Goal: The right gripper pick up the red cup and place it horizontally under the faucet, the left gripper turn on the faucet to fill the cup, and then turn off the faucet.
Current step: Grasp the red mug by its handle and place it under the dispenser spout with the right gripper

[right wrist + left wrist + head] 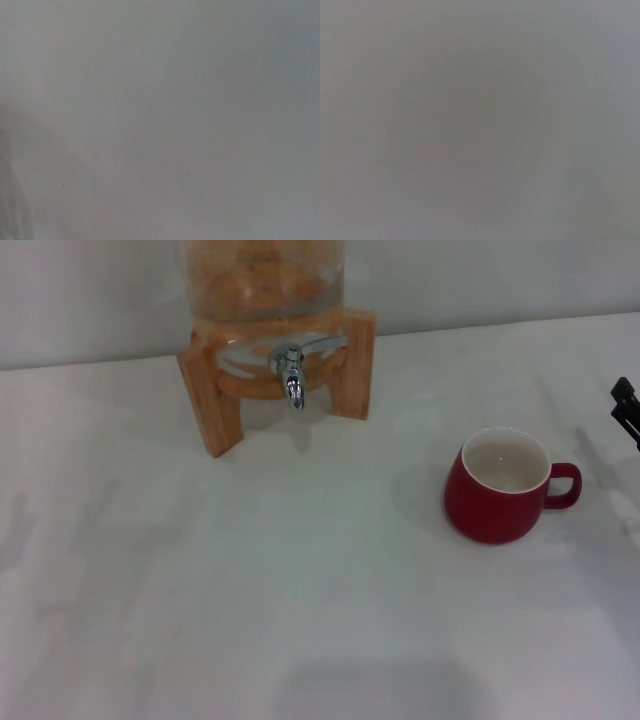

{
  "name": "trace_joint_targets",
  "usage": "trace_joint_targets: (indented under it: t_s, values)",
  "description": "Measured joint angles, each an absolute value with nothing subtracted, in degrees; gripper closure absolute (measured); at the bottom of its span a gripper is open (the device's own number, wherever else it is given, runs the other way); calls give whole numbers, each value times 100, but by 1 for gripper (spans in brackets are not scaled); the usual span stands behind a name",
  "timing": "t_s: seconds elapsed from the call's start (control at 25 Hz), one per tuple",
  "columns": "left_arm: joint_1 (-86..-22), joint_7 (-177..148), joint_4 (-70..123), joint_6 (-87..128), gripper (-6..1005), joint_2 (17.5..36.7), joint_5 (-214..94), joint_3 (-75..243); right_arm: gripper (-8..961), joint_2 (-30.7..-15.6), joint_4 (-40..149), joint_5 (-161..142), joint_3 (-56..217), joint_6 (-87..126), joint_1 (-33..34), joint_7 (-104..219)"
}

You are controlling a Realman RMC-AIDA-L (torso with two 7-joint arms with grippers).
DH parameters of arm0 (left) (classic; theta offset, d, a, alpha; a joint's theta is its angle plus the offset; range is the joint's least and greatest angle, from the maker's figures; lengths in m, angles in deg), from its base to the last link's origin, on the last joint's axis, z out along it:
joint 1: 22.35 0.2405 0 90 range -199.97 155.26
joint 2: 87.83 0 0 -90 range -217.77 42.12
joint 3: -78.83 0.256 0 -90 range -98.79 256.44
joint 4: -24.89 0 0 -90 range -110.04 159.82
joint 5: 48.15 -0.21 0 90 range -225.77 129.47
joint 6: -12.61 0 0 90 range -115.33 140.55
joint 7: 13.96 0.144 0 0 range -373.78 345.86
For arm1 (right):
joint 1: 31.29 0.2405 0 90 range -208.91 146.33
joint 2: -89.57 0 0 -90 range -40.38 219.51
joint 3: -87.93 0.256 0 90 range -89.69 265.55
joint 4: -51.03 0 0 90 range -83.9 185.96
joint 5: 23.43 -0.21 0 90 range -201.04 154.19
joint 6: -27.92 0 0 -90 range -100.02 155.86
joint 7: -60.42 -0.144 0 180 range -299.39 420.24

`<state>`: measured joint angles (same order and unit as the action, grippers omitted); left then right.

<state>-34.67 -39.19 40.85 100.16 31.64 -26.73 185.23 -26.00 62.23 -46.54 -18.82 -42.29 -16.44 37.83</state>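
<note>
The red cup (498,496) stands upright on the white table, right of centre in the head view, its white inside showing and its handle turned to the right. At the back left the chrome faucet (292,376) sticks out of a glass dispenser on a wooden stand (215,400), its lever lying flat. Only black tips of the right gripper (626,408) reach in at the right edge, a short way right of the cup and apart from it. The left gripper is out of view. Both wrist views show plain grey with none of these things.
The white table (250,580) runs wide to the front and left of the cup. A pale wall stands close behind the dispenser.
</note>
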Motion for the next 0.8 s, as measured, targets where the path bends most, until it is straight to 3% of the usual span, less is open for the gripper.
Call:
trace_joint_targets:
  t_s: [0.8]
  values:
    - [-3468,-3971,4037,10032,128,3166,-2670,18517,127,-2601,6151,-4654,-1993,-4231,-1653,3777]
